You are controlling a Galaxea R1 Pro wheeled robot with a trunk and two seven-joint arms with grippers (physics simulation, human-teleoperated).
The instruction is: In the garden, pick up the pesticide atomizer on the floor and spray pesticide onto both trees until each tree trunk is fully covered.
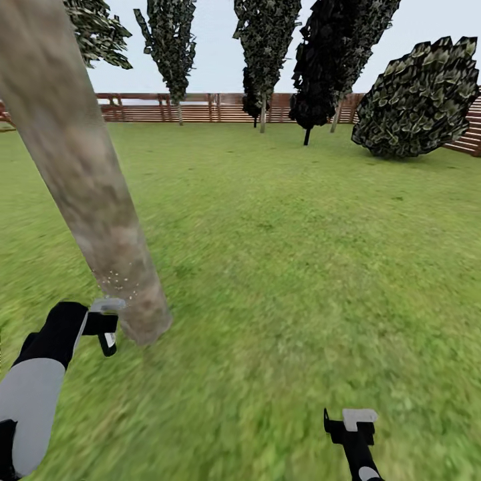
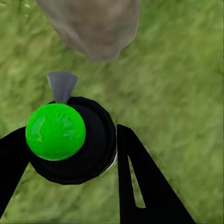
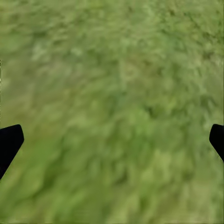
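A thick mottled grey-brown tree trunk (image 1: 83, 180) leans up from the grass at the left of the head view. Pale spray specks (image 1: 117, 280) dot its lower part. My left gripper (image 1: 107, 332) hovers just left of the trunk's base. In the left wrist view my left gripper (image 2: 70, 156) is shut on the pesticide atomizer (image 2: 70, 140), a black body with a bright green round cap and a grey nozzle (image 2: 62, 86) pointing at the trunk (image 2: 93, 28). My right gripper (image 1: 349, 429) hangs low at the right over grass, its fingertips (image 3: 10, 140) wide apart and empty.
Green lawn (image 1: 287, 254) stretches ahead and to the right. A brown slat fence (image 1: 200, 107) rings the far side. Dark columnar trees (image 1: 170, 40) stand along it, and a big dark leafy bush (image 1: 421, 100) sits at the far right.
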